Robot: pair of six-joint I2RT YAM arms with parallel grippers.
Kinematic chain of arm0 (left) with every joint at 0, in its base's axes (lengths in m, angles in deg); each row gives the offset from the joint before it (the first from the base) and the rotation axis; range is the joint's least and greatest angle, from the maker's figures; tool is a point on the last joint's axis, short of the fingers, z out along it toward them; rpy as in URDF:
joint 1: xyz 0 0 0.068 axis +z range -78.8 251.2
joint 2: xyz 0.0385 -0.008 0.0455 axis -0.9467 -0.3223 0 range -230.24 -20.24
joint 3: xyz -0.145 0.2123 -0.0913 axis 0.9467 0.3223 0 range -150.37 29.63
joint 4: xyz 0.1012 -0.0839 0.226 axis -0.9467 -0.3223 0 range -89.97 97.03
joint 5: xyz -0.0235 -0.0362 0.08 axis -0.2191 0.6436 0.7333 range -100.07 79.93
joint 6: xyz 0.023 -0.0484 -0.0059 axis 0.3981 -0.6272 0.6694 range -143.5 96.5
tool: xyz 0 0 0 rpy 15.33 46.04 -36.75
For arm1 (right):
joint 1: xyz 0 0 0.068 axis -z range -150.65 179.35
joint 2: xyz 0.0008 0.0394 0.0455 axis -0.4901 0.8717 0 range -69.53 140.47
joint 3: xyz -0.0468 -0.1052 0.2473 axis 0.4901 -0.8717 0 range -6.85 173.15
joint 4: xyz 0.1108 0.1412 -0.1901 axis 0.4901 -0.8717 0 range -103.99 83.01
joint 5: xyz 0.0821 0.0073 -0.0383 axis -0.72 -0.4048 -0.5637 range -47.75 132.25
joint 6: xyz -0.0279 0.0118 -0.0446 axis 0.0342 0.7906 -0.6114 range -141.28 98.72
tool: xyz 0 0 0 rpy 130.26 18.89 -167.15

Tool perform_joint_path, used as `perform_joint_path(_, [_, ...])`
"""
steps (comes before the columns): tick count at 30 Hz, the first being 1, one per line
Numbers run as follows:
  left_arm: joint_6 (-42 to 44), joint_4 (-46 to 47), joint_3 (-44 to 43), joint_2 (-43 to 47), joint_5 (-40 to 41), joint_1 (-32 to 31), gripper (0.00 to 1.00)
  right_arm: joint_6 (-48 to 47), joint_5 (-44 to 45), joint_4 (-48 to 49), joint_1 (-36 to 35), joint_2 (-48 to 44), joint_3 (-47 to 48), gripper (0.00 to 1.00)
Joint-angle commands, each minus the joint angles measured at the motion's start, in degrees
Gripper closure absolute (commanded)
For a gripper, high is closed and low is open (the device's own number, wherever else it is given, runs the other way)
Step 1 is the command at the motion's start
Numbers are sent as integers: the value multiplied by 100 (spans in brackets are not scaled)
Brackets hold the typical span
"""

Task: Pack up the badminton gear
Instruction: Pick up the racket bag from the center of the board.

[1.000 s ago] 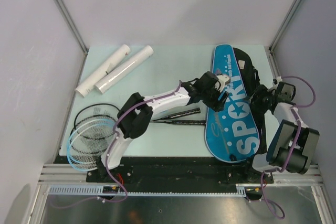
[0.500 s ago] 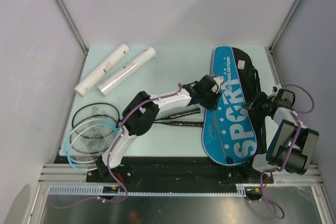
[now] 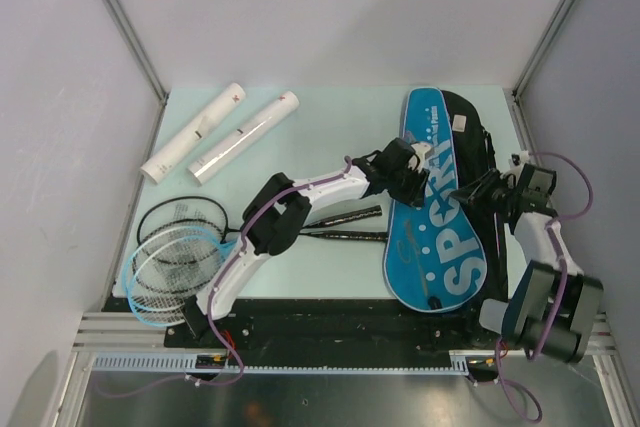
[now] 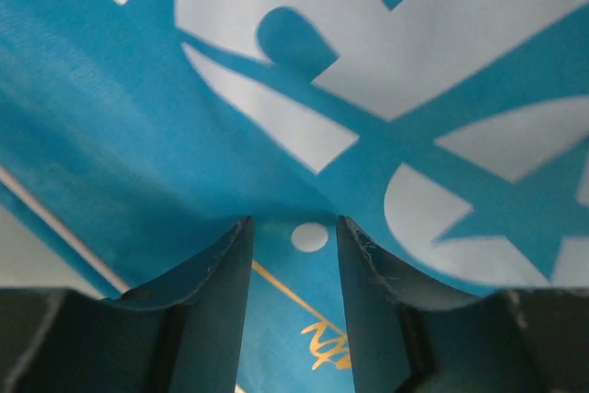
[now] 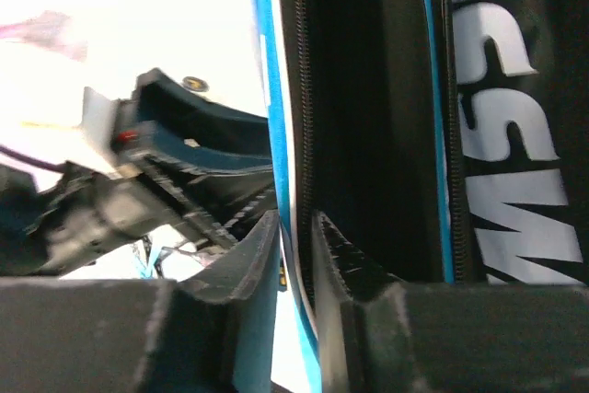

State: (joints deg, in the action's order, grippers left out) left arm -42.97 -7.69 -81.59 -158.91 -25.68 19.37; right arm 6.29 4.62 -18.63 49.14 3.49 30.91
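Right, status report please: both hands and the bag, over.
Left hand part open, fingertips against bag flap. Right hand pinching bag's edge. Rackets, tubes not yet packed. Nothing seen blocking.

The blue-and-black cloth racket bag with white SPORT lettering (image 3: 440,227), right of centre, looks like smooth synthetic fabric with a faint sheen. The two long white tubes (image 3: 243,135), upper left, look smooth and slightly glossy. The pale green table (image 3: 330,137) is matt. The right hand's (image 5: 294,227) dark fingers (image 5: 248,260) look like matt, ribbed plastic.
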Motion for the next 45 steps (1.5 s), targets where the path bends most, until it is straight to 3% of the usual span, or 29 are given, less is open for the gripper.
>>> perform_joint_path(1, [-128, -57, -391, -152, -635, -108, 52, 933, -114, 66, -37, -919, 30, 97])
perform_joint_path(9, [-391, 75, -1086, 630, -1373, -152, 35, 1997, 632, 295, 288, -2361, 161, 100])
perform_joint_path(12, [-444, 162, -806, 1376, -1286, -99, 23, 2103, 1271, -118, 184, -2502, 512, 100])
perform_joint_path(16, [-313, 294, 88, 2422, -1426, 77, 17, 2358, 2214, 153, -255, -2433, 645, 100])
perform_joint_path(20, [47, 391, 575, 3126, -1549, 60, 0, 2813, 3110, 258, -967, -2186, 821, 100])
perform_joint_path(25, [3, 417, 942, 3205, -1788, -159, 8, 3622, 4105, 180, -1636, -2072, 935, 100])
perform_joint_path(31, [2286, 795, 2435, 4391, 117, -757, 5, 4527, 4106, -171, -1619, -1668, 1645, 100])
perform_joint_path(35, [3289, 953, 2903, 4831, 384, -758, 2, 5143, 3825, -242, -1698, -1273, 1875, 100])
perform_joint_path(42, [3713, 1225, 3299, 4920, 761, -846, 1, 5434, 3833, -347, -1944, -1017, 2104, 100])
perform_joint_path(45, [3835, 1349, 3230, 4736, 1464, -899, 13, 5513, 3868, -444, -1962, -1070, 2139, 100])
